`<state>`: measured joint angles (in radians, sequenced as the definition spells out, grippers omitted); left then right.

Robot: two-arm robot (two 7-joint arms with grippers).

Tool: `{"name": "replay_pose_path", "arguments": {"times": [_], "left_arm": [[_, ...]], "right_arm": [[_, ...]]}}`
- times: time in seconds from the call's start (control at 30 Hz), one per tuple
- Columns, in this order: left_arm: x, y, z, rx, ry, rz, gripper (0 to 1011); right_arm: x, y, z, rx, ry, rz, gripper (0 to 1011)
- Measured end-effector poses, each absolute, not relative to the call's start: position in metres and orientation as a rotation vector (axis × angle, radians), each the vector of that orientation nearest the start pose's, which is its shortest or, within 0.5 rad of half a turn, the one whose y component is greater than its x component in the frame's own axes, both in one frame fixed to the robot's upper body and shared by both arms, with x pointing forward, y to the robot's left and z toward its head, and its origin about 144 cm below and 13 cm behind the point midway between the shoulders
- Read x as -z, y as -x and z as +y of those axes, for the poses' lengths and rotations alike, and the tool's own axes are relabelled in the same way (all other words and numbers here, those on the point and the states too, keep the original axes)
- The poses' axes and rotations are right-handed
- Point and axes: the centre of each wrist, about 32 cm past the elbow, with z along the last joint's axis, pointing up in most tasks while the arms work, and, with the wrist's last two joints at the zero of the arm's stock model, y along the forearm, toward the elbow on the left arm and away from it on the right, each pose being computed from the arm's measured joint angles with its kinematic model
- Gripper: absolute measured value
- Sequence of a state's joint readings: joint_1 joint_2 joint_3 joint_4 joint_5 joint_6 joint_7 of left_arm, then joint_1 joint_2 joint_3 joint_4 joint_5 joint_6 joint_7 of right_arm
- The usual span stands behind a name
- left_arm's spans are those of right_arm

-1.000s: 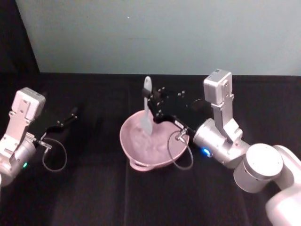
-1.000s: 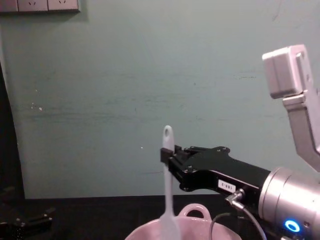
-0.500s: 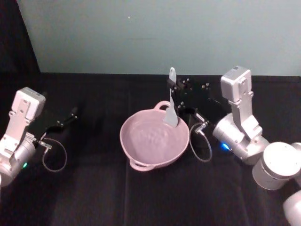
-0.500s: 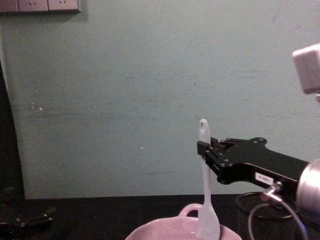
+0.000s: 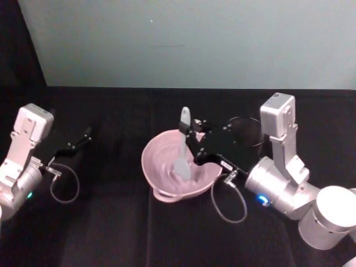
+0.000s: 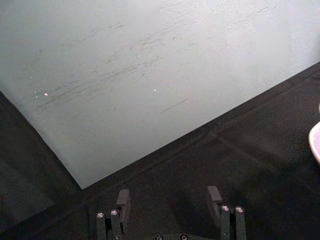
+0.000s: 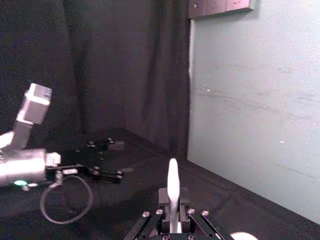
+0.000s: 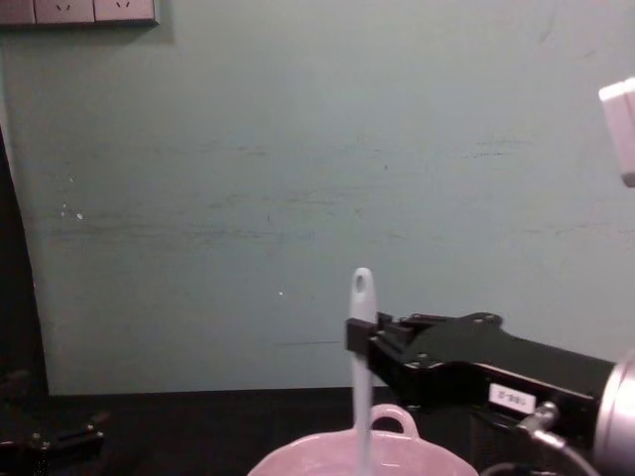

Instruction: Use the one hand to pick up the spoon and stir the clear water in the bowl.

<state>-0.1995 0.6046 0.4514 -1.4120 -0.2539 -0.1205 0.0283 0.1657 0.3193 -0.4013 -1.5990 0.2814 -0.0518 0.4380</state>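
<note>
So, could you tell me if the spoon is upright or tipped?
Upright: the spoon stands nearly vertical, head down in the bowl, held by the right end effector.

Pale pink wide bowl (image 5: 157, 158) sits on the black worktop, with a small loop handle at its far rim and another at its near rim. The slim white spoon (image 5: 183, 143) stands nearly upright, its pale head down inside the bowl and the holed handle end uppermost. The black right pincer (image 5: 189, 133) clamps the handle just below the hole.
</note>
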Motion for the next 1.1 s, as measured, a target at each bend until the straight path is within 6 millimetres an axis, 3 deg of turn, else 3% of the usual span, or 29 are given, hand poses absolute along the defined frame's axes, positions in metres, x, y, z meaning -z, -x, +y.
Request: {"name": "replay_pose_path", "arguments": {"times": [0.27,0.5,0.77,1.1], "left_arm": [[-1.14,-0.489,0.31,-1.248,-0.304,-0.285,1011],[-1.14,-0.489,0.31,-1.248,-0.304,-0.285,1011],[-1.14,-0.489,0.31,-1.248,-0.304,-0.285,1011],[-1.14,-0.489,0.31,-1.248,-0.304,-0.285,1011]], "right_arm": [[-1.177,-0.49,-0.172,0.729,-0.076,-0.114,110],[-1.17,-0.516,-0.163,0.81,-0.073,-0.166,110],[-1.168,-0.528,-0.177,0.897,-0.055,-0.235,110],[-1.178,-0.502,-0.209,0.87,-0.02,-0.215,110]]}}
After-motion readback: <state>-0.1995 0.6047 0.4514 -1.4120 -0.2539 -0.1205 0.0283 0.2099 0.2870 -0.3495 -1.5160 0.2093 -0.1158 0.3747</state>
